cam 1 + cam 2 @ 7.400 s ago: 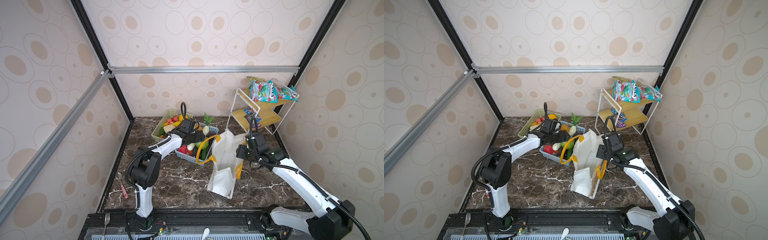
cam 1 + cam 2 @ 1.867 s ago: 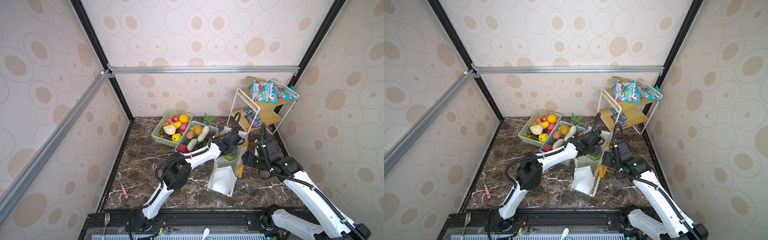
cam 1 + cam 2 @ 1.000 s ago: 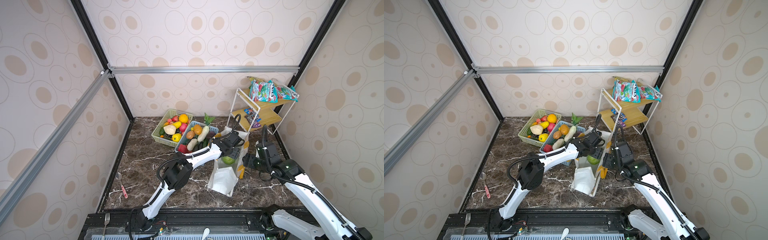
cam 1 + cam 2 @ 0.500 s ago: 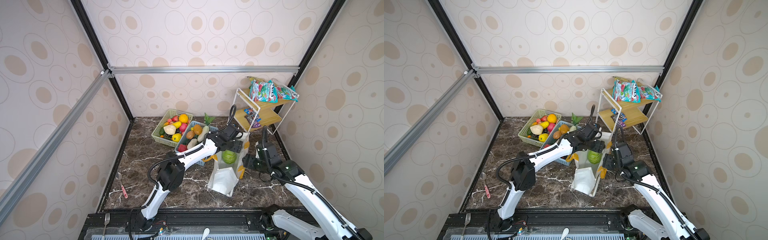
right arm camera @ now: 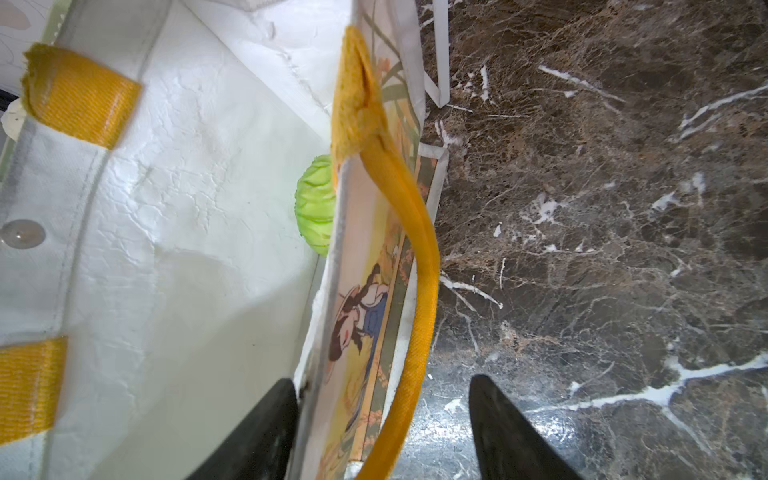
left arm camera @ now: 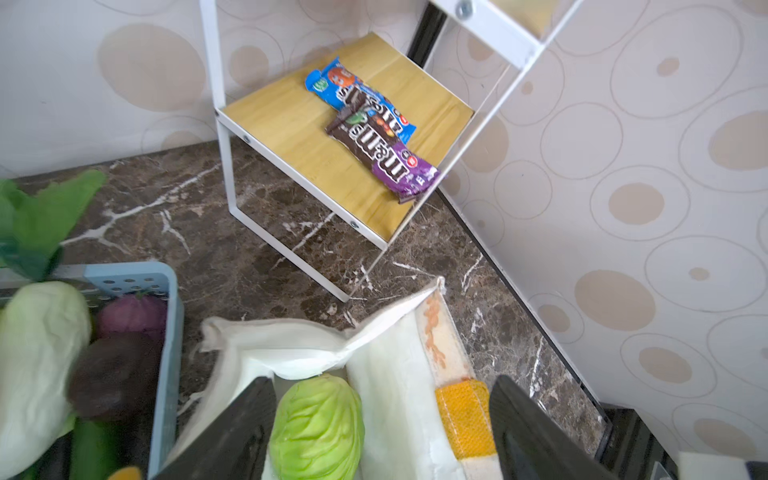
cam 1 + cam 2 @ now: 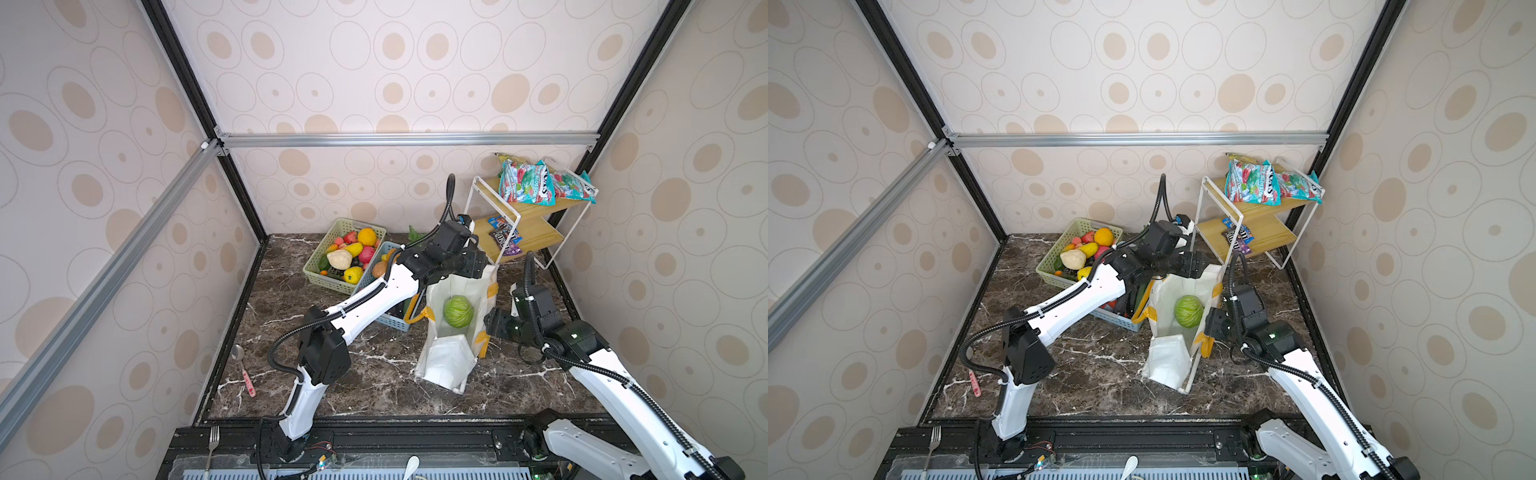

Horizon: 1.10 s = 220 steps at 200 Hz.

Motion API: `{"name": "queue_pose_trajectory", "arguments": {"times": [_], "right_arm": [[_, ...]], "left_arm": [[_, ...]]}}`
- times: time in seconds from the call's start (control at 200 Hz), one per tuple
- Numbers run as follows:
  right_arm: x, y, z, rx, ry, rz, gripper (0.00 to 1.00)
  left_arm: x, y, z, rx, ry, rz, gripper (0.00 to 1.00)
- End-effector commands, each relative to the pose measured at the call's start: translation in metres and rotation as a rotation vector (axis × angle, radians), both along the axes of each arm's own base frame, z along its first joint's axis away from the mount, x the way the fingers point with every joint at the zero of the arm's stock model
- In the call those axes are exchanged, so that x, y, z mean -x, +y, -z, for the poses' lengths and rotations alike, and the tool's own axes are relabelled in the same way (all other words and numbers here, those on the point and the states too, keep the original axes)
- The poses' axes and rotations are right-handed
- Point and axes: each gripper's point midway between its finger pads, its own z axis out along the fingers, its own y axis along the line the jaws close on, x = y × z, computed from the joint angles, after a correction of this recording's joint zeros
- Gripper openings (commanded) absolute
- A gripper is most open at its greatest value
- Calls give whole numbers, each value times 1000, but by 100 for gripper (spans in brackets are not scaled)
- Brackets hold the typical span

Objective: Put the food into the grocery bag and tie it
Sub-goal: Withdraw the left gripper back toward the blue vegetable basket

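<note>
R gripper (image 5: 382,380) jaws apart, straddling bag (image 7: 446,361) wall + handle, no clamp | cabbage (image 7: 458,311) inside bag | L gripper (image 6: 382,382) wide, empty, over far rim | other food (image 7: 353,249) in baskets (image 7: 322,280) behind | risk: L arm snags rim on exit, bag tips, cabbage rolls out

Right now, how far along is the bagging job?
Done: one green cabbage lies inside the grocery bag. In hand: nothing is held; the left gripper hangs open over the bag's mouth, and the right gripper has its open jaws astride the bag wall and a yellow handle. Left: produce lies in the green basket and blue basket, and the handles are untied.
</note>
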Motion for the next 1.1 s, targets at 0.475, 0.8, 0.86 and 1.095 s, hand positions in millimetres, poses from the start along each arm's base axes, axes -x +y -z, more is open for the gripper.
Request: {"name": "queue_pose_trajectory", "arguments": {"times": [0.475, 0.8, 0.86, 1.095], "right_arm": [[-8, 8, -4, -16, 23, -19, 69], [-16, 12, -14, -13, 18, -36, 69], [-17, 13, -14, -15, 17, -37, 69], [-19, 14, -14, -21, 19, -35, 69]], "left_arm": [[-29, 125, -48, -53, -94, -247, 81], [-57, 217, -17, -113, -58, -447, 82], [-60, 232, -10, -130, -47, -482, 82], [-73, 281, 20, -168, 9, -580, 84]]}}
